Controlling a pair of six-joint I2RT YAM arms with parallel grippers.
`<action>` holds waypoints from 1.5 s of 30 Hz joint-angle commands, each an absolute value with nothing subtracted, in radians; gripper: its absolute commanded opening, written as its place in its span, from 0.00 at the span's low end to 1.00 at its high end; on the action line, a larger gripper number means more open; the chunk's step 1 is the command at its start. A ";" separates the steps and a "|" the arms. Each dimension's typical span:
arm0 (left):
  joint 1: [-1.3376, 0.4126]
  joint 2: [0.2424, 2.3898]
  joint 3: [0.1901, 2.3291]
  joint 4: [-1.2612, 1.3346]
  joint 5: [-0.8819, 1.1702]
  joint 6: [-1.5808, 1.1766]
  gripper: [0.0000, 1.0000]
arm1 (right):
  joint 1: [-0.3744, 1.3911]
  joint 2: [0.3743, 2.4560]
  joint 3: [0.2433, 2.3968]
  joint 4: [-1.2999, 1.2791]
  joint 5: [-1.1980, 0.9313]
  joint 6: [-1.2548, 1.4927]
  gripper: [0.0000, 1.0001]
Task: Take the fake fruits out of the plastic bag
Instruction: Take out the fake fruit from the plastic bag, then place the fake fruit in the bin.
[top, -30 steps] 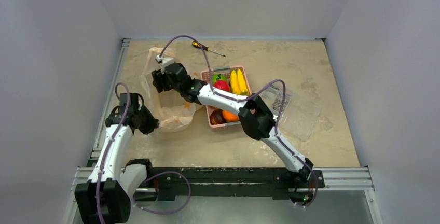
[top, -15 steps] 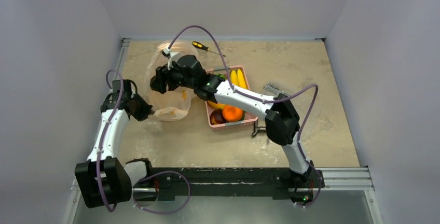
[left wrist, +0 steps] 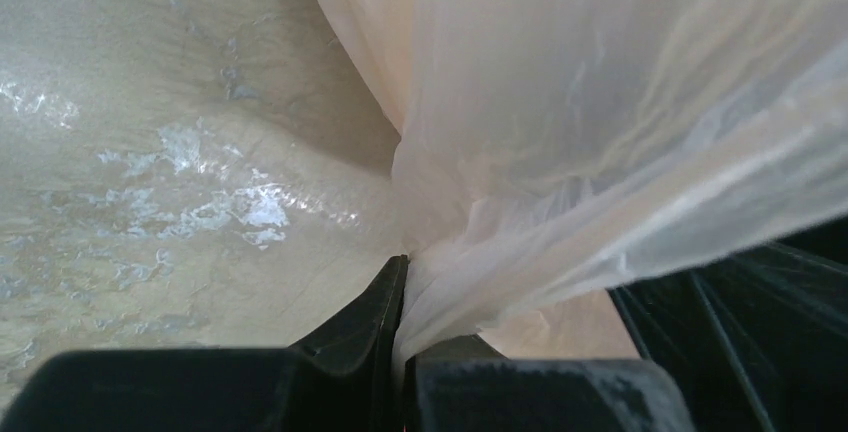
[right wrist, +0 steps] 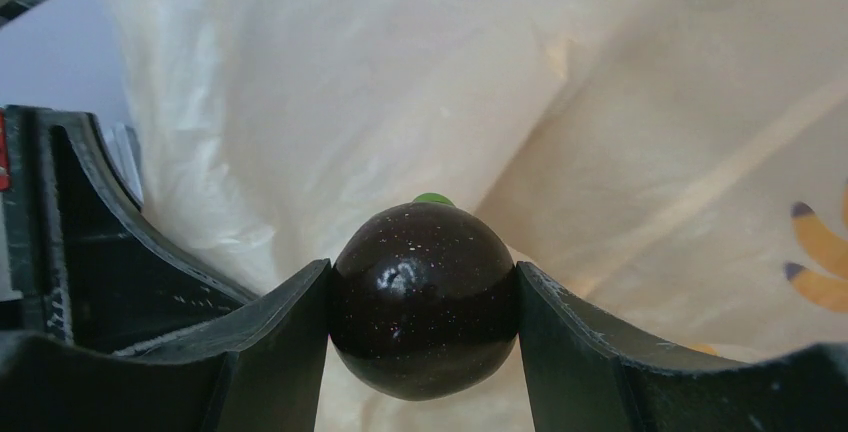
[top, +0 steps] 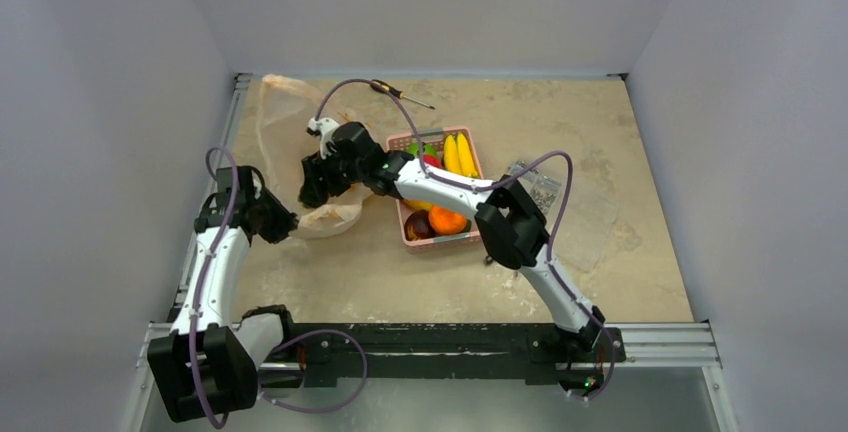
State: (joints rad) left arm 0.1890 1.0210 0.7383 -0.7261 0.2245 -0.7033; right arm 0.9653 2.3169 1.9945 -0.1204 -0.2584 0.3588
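The plastic bag, thin and peach-tinted, is stretched from the far left corner down to my left gripper. The left wrist view shows the left gripper shut on a gathered fold of the bag. My right gripper is at the bag's mouth. In the right wrist view it is shut on a glossy dark purple-brown fruit with bag film behind. Yellow bananas, a red apple, a green fruit, an orange and a dark fruit lie in the pink basket.
A screwdriver lies at the far edge behind the basket. A clear flat packet with a printed card lies right of the basket. A metal rail runs along the table's left edge, close to my left arm.
The bag still reaches toward the far left corner. My right gripper has dropped slightly nearer and lower at the bag's mouth. The left gripper has kept its hold.
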 commanded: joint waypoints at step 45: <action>0.216 0.967 1.201 -0.783 0.262 -0.620 0.65 | 0.815 1.403 1.196 -0.310 0.265 0.206 0.00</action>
